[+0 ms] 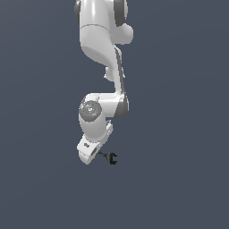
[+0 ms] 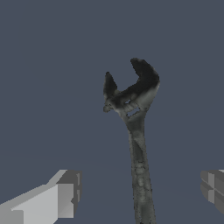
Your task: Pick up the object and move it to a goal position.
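Straddling the wrench, the gripper is hanging wide open, gripping nothing (handle lying between the fingers); grasp, lift and carry are remaining.

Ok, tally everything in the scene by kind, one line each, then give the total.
Wrench: 1
Robot arm: 1
Gripper: 1, open, a finger either side of the wrench handle
Total: 3

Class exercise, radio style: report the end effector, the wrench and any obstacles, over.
End effector open, fingers either side of the handle. Wrench not gripped. No obstacles seen.
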You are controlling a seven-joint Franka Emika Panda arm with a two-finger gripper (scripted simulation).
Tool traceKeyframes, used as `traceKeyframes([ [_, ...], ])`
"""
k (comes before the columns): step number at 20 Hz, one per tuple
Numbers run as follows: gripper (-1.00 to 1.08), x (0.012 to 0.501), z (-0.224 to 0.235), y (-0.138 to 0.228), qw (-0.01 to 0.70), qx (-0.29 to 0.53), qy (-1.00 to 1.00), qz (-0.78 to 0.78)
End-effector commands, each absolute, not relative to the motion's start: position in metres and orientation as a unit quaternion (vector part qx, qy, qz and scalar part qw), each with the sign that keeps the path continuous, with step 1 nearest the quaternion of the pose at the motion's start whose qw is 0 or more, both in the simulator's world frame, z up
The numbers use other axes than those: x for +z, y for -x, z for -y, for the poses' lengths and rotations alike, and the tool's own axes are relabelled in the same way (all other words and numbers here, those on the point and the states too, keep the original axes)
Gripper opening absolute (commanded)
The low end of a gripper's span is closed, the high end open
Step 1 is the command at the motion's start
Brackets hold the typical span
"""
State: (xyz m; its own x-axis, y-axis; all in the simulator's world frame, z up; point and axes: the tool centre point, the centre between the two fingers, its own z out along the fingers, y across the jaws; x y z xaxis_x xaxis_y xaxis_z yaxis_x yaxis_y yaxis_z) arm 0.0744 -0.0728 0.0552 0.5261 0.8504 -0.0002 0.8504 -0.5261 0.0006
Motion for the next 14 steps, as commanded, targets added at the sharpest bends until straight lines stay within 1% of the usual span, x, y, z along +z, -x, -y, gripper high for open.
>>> traceKeyframes([
  [1, 1.0, 0.049, 0.073, -0.074, 0.0, 0.0, -0.873, -0.487],
  [8, 1.0, 0.014, 0.072, -0.073, 0.0, 0.0, -0.873, -0.489],
  [14, 1.0, 0.008, 0.073, -0.074, 0.0, 0.0, -0.873, -0.489],
])
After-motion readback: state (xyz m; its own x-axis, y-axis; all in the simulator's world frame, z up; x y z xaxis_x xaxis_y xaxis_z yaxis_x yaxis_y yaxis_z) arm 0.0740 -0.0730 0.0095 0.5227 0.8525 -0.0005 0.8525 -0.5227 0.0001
